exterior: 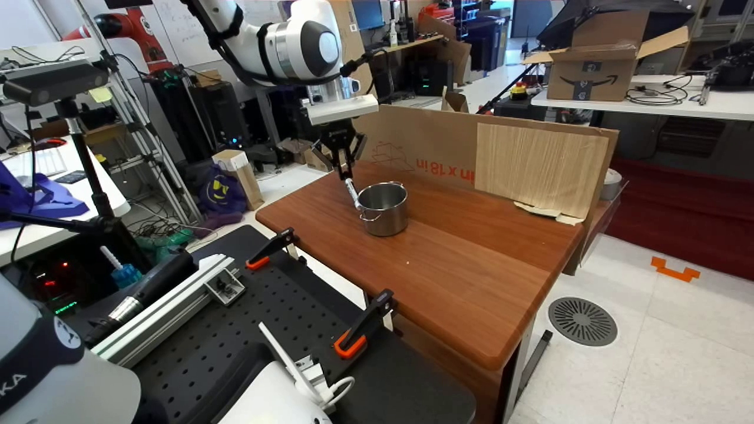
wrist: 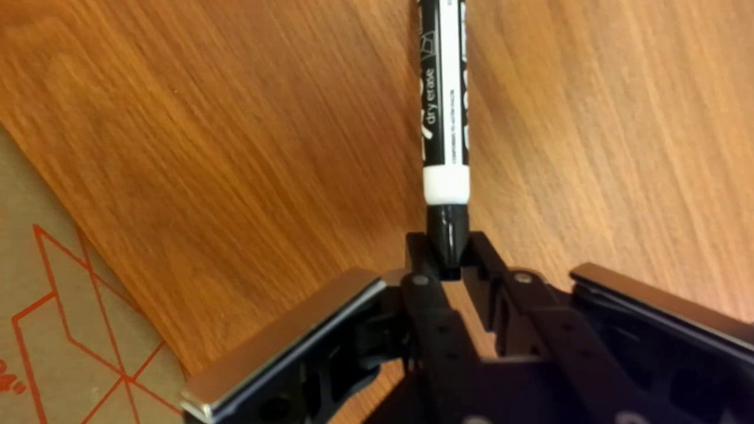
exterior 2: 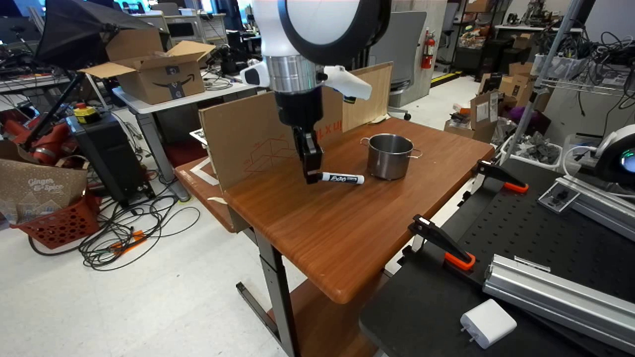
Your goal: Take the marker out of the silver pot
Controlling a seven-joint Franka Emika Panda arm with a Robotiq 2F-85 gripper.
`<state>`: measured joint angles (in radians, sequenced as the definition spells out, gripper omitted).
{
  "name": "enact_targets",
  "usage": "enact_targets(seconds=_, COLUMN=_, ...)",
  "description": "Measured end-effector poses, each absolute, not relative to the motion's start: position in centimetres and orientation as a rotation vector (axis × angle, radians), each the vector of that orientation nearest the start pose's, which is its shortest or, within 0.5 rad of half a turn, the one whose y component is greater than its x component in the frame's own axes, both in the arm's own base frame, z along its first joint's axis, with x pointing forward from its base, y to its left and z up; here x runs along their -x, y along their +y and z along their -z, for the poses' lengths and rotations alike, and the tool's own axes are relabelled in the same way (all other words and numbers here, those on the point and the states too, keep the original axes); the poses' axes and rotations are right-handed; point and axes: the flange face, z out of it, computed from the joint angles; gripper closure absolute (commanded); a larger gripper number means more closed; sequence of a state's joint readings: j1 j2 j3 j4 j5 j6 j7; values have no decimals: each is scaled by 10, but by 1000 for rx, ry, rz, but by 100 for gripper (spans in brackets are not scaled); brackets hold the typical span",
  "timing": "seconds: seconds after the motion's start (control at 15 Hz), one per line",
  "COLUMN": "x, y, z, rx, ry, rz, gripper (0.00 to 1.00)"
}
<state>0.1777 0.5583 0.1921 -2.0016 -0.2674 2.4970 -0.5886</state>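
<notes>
Where the reddish-brown wooden table (exterior 2: 307, 238) ended: a brown cardboard panel with red line drawings (exterior 2: 243, 134) stood along one edge, partly covered by a pale wood-grained sheet (exterior: 539, 171).
Two black-and-orange clamps (exterior: 366, 323): they sat opposite the panel, on the edge of a black perforated board (exterior: 283, 300).
Round, shiny grey metal pot with wire handles (exterior 2: 389, 161): it stood upright between panel and clamps.
Slim black-and-white dry-erase marker (exterior 2: 342, 178): it was outside the pot; whether it touched the table could not be told.
Black two-finger gripper (wrist: 450, 256): its fingers (wrist: 419, 253) were pinched close on the marker's black cap (wrist: 447, 229), one to each side.
White end (exterior 2: 360, 179): it pointed roughly toward the pot, beside its wall — touching or apart, unclear.
Long axis: near level in an exterior view, it ran out from the fingertips (exterior 2: 312, 178) — crosswise to the gripper.
</notes>
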Motion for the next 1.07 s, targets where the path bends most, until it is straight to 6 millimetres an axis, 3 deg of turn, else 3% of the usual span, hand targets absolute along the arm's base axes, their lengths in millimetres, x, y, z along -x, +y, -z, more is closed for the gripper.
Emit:
enact_targets(seconds=0.4, x=-560, y=226, z=-146, rx=2662, ry=-1730, rz=-122, gripper=95)
enact_targets(seconds=0.47, x=-561, y=228, z=-146, rx=2665, ry=-1731, rz=-119, gripper=56)
enact_targets(seconds=0.53, x=-562, y=229, z=-146, rx=2668, ry=-1731, rz=-117, gripper=55)
enact_targets(seconds=1.0, x=-565, y=230, z=-142, rx=2683, ry=-1709, rz=-114, gripper=4)
enact_targets(seconds=1.07, x=-566, y=230, z=-141, rx=2684, ry=-1707, rz=-115, gripper=1)
